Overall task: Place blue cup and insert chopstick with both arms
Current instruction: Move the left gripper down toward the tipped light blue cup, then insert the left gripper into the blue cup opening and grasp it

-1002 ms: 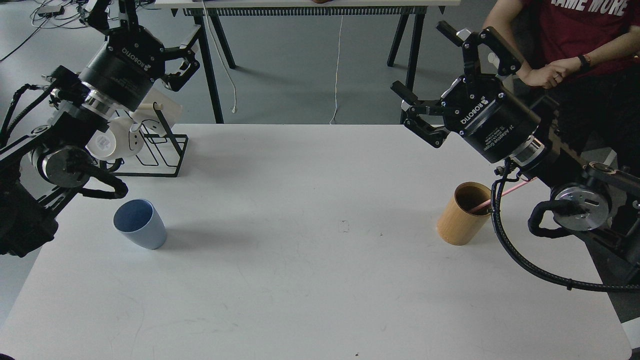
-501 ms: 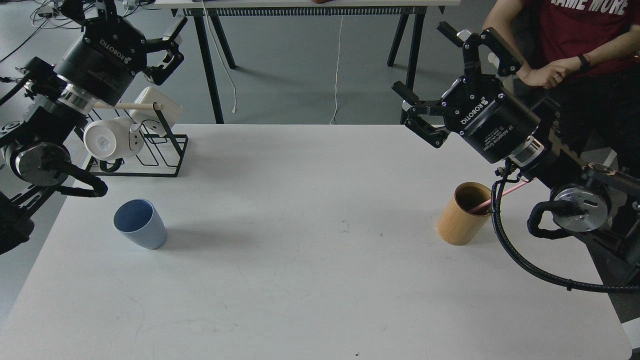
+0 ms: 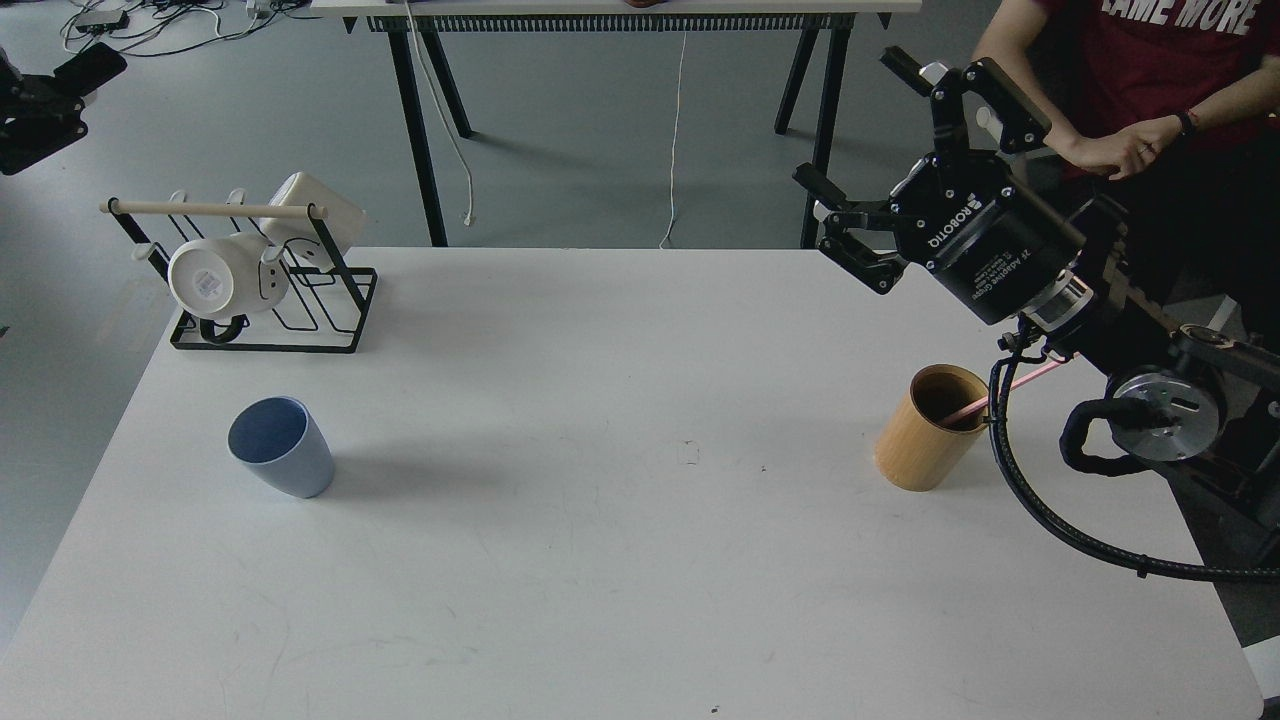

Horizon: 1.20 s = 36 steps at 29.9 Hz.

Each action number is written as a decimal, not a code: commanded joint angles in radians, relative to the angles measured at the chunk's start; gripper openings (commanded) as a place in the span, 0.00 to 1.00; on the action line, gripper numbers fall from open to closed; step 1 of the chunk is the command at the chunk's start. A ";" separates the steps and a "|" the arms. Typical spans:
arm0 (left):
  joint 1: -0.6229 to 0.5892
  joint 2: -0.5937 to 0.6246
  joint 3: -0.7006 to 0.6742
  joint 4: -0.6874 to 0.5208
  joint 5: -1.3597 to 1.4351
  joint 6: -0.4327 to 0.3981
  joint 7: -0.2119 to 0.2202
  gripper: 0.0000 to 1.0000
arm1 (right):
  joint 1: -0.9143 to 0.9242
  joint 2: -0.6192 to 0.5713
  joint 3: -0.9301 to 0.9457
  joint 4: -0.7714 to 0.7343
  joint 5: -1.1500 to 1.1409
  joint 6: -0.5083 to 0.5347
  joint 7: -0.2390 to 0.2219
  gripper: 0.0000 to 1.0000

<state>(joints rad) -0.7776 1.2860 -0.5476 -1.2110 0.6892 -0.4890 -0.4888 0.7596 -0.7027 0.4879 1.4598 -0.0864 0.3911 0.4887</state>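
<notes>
The blue cup stands upright on the left part of the white table, with nothing holding it. A pink chopstick leans in the tan wooden cup at the right, partly hidden behind my right arm's cable. My right gripper is open and empty, raised above the table's back right edge, up and behind the wooden cup. Of my left arm only a dark piece shows at the top left edge, far from the blue cup; its fingers cannot be made out.
A black wire rack with white mugs and a wooden bar stands at the back left. A person in a red shirt sits behind my right arm. Another table's legs stand beyond.
My left arm has swung up and left, almost out of view, uncovering the mug rack. My right gripper has shifted slightly right and stays open. The cups have not moved.
</notes>
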 commanded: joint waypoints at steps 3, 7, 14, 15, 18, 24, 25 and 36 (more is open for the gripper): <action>0.000 0.087 0.089 -0.018 0.451 0.000 0.000 0.99 | 0.000 0.000 0.001 -0.007 -0.001 0.000 0.000 0.98; -0.006 0.058 0.178 0.060 0.697 0.000 0.000 0.99 | -0.002 0.000 -0.002 -0.019 0.001 0.000 0.000 0.98; 0.003 -0.120 0.202 0.241 1.001 0.000 0.000 0.99 | -0.016 0.000 0.001 -0.029 0.001 0.000 0.000 0.98; 0.001 -0.137 0.202 0.246 1.010 0.000 0.000 0.99 | -0.017 0.000 0.001 -0.030 0.001 0.000 0.000 0.98; 0.009 -0.178 0.204 0.252 1.015 0.000 0.000 0.99 | -0.028 -0.001 0.003 -0.035 0.001 0.002 0.000 0.98; 0.009 -0.246 0.221 0.265 1.017 0.000 0.000 0.99 | -0.032 -0.011 0.001 -0.036 0.001 0.002 0.000 0.98; 0.009 -0.254 0.222 0.265 1.017 0.000 0.000 0.99 | -0.036 -0.011 0.003 -0.041 0.001 0.002 0.000 0.98; 0.014 -0.316 0.262 0.278 1.015 0.000 0.000 0.99 | -0.037 -0.011 0.004 -0.047 0.001 0.002 0.000 0.98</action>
<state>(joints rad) -0.7640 0.9856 -0.2938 -0.9437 1.7052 -0.4886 -0.4888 0.7225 -0.7133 0.4908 1.4128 -0.0858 0.3931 0.4887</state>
